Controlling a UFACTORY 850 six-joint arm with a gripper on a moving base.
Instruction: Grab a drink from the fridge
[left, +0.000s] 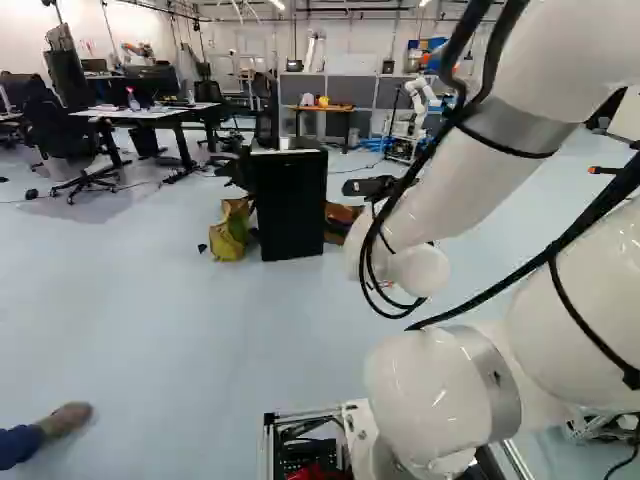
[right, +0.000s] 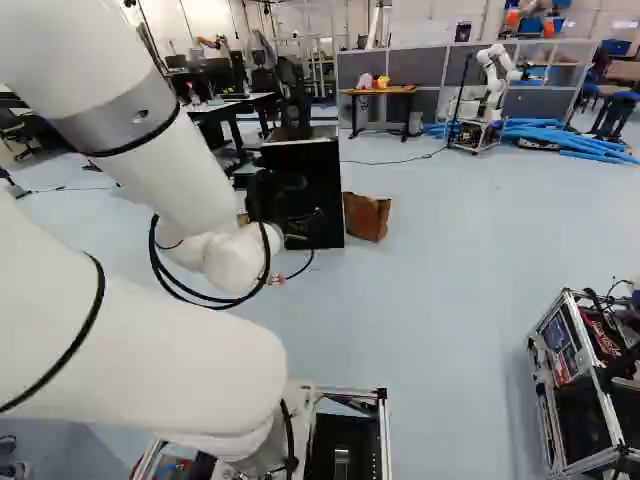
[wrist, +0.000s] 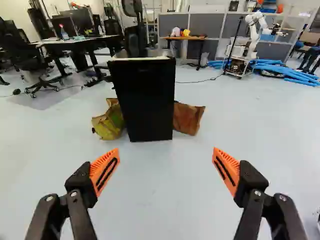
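Observation:
The fridge (left: 290, 205), a small black box with a pale top, stands on the floor ahead of the arm, its door closed. My gripper (left: 372, 187) shows dark at the arm's end, just beside the fridge in the left base view. In the right base view it overlaps the dark fridge (right: 325, 190). Seen from the wrist, my gripper (wrist: 166, 162) has its orange-padded fingers spread wide with nothing between them, and the fridge (wrist: 145, 102) stands some way ahead. No drink can be seen.
A yellow-green bag (wrist: 110, 122) and a brown paper bag (wrist: 188, 118) flank the fridge. Desks (left: 150, 115) and chairs stand behind. Another robot (right: 490, 90) is farther back by blue tubes (right: 570, 135). A metal-framed cart (right: 580, 385) stands to the right; a person's shoe (left: 66, 420) shows at the left.

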